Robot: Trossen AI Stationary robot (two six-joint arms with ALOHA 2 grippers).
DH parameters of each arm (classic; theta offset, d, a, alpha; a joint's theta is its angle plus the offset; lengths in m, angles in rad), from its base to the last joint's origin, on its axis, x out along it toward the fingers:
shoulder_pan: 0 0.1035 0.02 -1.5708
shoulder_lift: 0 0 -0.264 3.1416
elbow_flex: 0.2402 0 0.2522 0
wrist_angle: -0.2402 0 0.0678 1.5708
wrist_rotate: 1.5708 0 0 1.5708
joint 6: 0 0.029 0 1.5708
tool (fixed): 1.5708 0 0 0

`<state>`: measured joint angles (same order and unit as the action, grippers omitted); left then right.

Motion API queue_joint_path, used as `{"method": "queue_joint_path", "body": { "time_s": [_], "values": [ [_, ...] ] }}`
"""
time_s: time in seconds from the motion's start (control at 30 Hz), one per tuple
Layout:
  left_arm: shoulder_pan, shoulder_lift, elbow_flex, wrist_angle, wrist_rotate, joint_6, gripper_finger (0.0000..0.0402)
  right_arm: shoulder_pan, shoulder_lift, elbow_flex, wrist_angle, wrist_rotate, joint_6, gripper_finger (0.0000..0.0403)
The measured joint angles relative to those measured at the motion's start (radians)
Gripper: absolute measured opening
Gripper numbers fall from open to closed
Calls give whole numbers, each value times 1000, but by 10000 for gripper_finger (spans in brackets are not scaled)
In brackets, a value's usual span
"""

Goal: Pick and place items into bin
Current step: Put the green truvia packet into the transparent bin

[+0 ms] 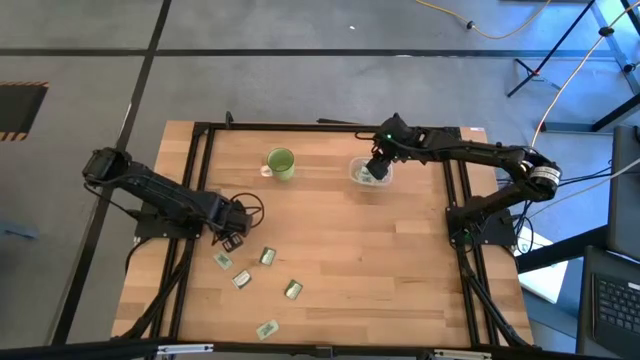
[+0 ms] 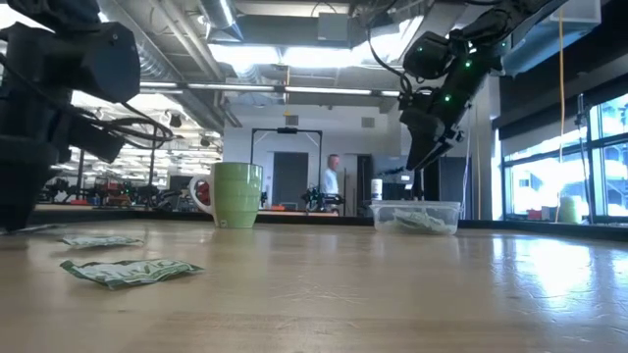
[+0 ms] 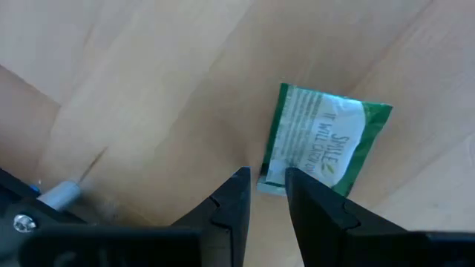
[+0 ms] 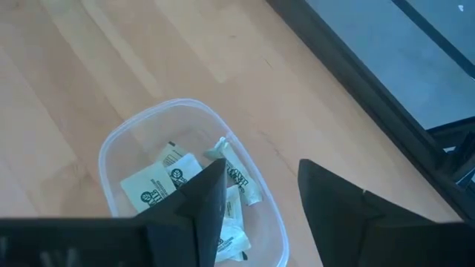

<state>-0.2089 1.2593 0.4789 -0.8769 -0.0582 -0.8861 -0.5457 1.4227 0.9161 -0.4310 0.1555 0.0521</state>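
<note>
Five packets remain on the table (image 1: 330,250) in the high view, scattered at the near left: one (image 1: 222,260) just beside the left gripper (image 1: 232,240), the others (image 1: 267,257) trailing toward the front edge. The bin (image 1: 369,172) stands at the far right of the table, well apart from the green mug (image 1: 281,163).

Step in hand, by judgement: a drop at the bin by the right arm, an approach for a pick by the left. The right gripper (image 4: 256,196) hangs above the bin (image 4: 126,141), jaws wide and holding nothing. The left gripper (image 3: 266,194) is low over the wood, jaws narrow with a slim gap, and a green-and-white packet (image 3: 323,141) lies just ahead of the fingertips, ungrasped.

Next move likely calls for the left jaws to close on the packet's edge.

Only the right wrist view shows several packets (image 4: 159,185) already lying in the bin; the low view shows merely a pale heap behind the clear wall (image 2: 417,218). Only the left wrist view shows the jaw gap
</note>
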Motion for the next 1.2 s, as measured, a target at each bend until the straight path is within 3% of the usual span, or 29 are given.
{"method": "queue_joint_path", "body": {
  "time_s": [0.17, 0.47, 0.6, 0.97, 1.07, 1.2],
  "values": [
    [0, 22, 1, 11, 19, 2, 78, 0, 0, 0, 0, 0, 0, 171],
    [2, 23, 0, 25, 34, 2, 10, 0, 0, 0, 0, 0, 0, 171],
    [2, 26, 7, 22, 45, 35, 4, 0, 0, 0, 0, 0, 0, 171],
    [2, 34, 154, -53, -122, 140, 2, 14, -82, 0, 4, -5, 41, 171],
    [2, 34, 201, -55, -181, 149, 2, 44, -140, 0, 25, -97, 24, 171],
    [1, 32, 260, -4, -287, 203, 2, 119, -179, 1, 95, -324, -9, 171]
  ]
}}
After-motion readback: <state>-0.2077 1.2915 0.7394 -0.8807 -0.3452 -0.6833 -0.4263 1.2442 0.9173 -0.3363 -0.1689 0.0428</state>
